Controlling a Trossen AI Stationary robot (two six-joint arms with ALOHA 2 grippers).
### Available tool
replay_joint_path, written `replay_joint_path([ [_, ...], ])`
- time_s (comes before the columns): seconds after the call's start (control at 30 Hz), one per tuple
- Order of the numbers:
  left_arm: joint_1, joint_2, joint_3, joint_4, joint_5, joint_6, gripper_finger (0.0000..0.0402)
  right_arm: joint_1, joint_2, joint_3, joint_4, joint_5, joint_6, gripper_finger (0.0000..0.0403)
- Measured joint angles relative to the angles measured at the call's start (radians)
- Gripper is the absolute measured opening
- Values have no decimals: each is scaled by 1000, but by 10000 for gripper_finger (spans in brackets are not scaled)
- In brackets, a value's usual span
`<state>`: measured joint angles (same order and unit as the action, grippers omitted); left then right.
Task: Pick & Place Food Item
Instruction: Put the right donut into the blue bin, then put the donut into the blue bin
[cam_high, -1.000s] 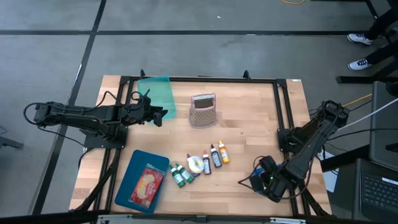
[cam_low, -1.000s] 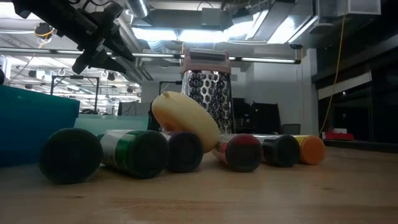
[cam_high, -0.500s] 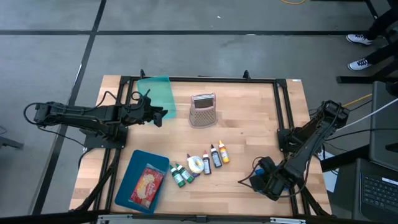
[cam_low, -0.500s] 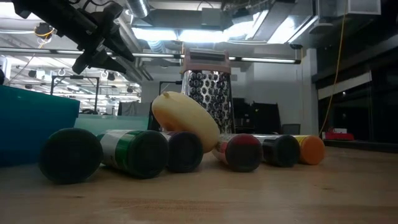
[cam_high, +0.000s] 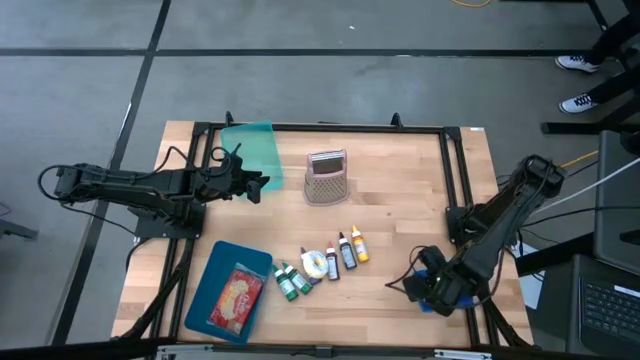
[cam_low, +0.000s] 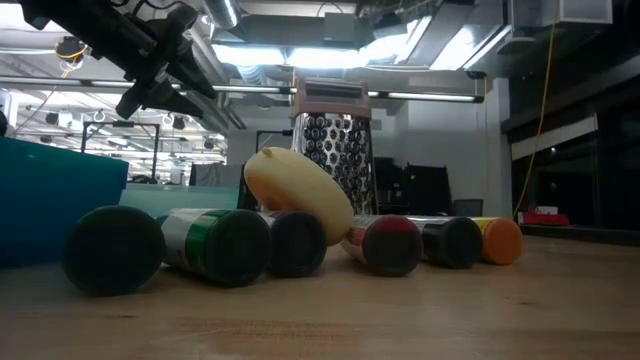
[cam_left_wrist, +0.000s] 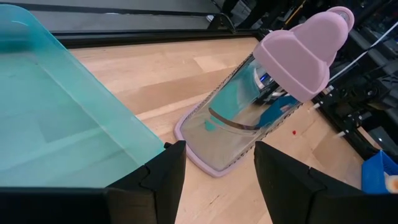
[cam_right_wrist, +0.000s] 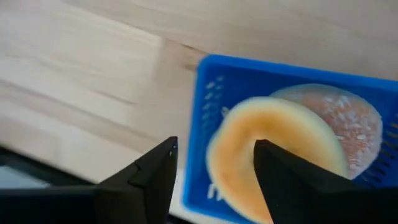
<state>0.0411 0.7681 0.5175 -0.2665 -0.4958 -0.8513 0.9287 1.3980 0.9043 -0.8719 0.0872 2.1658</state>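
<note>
Left pincer (cam_high: 262, 186) held released above tabletop (cam_high: 400, 190), between teal bin (cam_high: 250, 150) and grater (cam_high: 326, 176); nothing gripped. Blue tray (cam_high: 227, 290) with packet seen at near left edge. Row of small bottles (cam_high: 318, 268) laid along tabletop middle. Right pincer (cam_right_wrist: 214, 163) pointed down over blue basket (cam_right_wrist: 211, 106) at near right corner, fingers parted, nothing gripped. Food item (cam_right_wrist: 267, 149), orange-yellow, found in basket beside frosted round piece (cam_right_wrist: 348, 118).

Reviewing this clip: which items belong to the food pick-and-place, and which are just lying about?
In play: right gripper, open over the blue basket holding two round pastries.

Lying about: grater, small bottles, teal bin, blue tray, left gripper.
</note>
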Motion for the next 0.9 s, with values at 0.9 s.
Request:
replay_joint_path([
  [0.9, 0, 0, 0, 2, 0, -9, 184, -585, 36, 183, 389, -30, -1154, 192],
])
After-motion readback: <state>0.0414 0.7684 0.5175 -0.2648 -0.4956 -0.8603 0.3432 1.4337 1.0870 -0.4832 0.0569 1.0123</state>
